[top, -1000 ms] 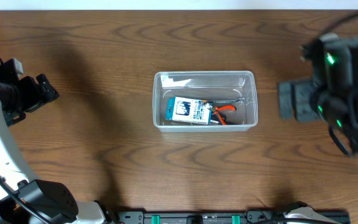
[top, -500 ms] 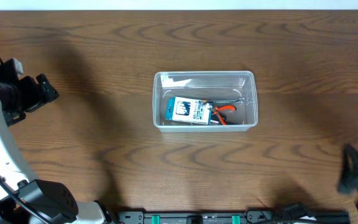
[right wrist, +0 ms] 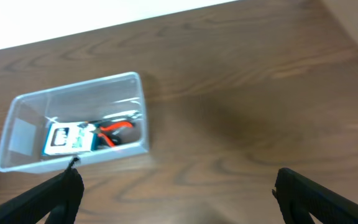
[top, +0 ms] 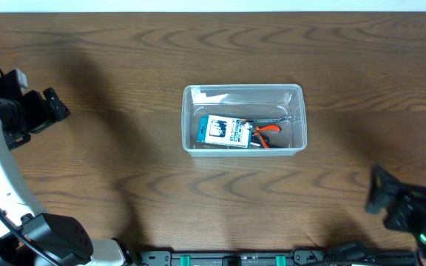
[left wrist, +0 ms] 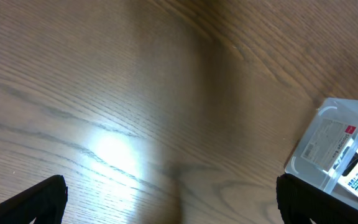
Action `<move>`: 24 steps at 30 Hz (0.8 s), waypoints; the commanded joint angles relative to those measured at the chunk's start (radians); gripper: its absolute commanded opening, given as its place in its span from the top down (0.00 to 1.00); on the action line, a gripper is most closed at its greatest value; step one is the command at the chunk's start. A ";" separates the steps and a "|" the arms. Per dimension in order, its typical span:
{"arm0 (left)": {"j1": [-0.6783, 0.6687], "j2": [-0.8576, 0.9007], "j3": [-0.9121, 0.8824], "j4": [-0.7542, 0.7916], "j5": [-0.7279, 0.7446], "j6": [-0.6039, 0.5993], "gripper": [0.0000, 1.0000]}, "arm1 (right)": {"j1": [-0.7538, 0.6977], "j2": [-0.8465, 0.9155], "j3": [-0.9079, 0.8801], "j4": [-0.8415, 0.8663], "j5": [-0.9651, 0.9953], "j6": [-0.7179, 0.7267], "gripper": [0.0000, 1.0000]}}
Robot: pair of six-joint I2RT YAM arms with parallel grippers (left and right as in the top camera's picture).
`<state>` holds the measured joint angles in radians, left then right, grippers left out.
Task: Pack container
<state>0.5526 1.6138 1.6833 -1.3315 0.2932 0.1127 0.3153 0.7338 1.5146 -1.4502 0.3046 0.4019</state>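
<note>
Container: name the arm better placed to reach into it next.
Right, probably. The right tool, open, sits nearer the container, whose whole inside its wrist view shows; the left tool is farther and sees one corner.

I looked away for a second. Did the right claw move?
Yes. The right claw went from beside the container to the near right corner of the table.

Right claw (top: 381, 196), now farther from the container (top: 242, 88).
</note>
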 commanded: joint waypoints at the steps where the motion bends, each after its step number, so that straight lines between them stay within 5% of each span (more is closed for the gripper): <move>1: 0.003 0.001 0.002 -0.003 0.010 0.014 0.02 | -0.005 0.002 -0.057 0.068 -0.022 -0.005 0.01; 8: 0.003 0.001 0.002 -0.003 0.010 0.014 0.02 | -0.005 0.003 -0.094 0.224 -0.024 -0.002 0.01; 24: 0.003 0.001 0.002 -0.002 0.010 0.014 0.02 | -0.005 0.004 -0.111 0.195 0.138 -0.006 0.01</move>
<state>0.5526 1.6138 1.6833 -1.3315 0.2932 0.1127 0.3153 0.7433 1.4136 -1.2411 0.3645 0.4015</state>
